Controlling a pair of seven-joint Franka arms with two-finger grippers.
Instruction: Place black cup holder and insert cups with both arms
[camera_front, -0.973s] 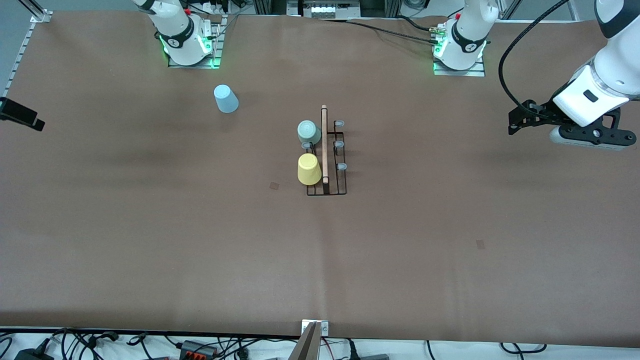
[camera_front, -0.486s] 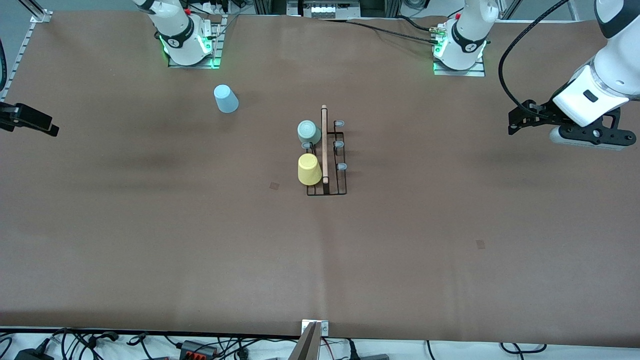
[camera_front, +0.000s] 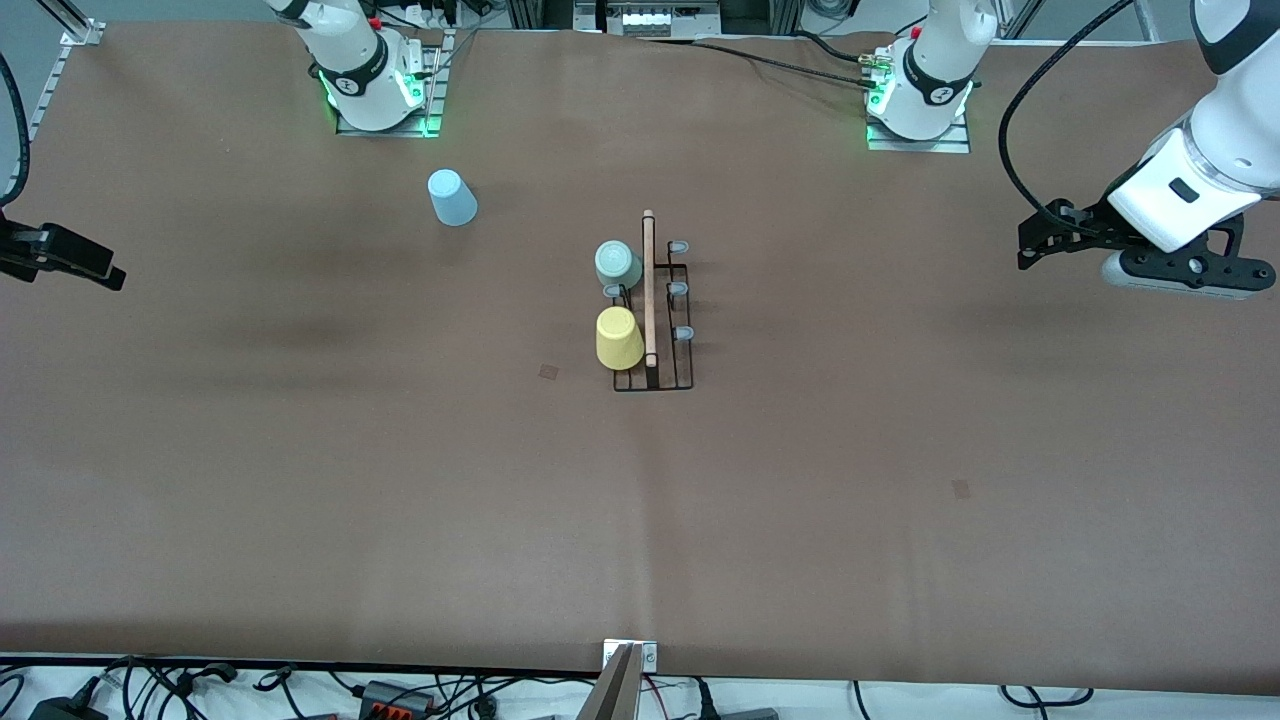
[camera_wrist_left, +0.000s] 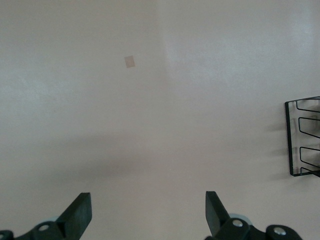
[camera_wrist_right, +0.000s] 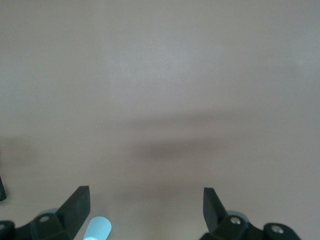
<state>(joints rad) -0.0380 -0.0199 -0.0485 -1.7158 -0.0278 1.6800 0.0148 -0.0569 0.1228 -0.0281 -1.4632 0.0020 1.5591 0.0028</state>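
Observation:
The black cup holder (camera_front: 668, 340) stands mid-table, its wooden rod handle (camera_front: 649, 288) along the top; an end of it shows in the left wrist view (camera_wrist_left: 303, 137). A pale green cup (camera_front: 617, 264) and a yellow cup (camera_front: 618, 338) sit upside down on its pegs. The light blue cup (camera_front: 452, 197) stands upside down on the table toward the right arm's base; it also shows in the right wrist view (camera_wrist_right: 98, 229). My left gripper (camera_front: 1035, 244) hangs open and empty over the left arm's end of the table. My right gripper (camera_front: 105, 276) is open and empty at the right arm's end.
The two arm bases (camera_front: 372, 85) (camera_front: 922, 95) stand along the table's back edge. Several grey-tipped pegs (camera_front: 682, 290) stand bare on the holder. A small dark patch (camera_front: 548, 371) marks the brown table cover. Cables (camera_front: 400, 692) lie off the edge nearest the front camera.
My right gripper has come farther into the front view from the table's end and slightly lower in that view. The left arm, the holder and the cups have not moved.

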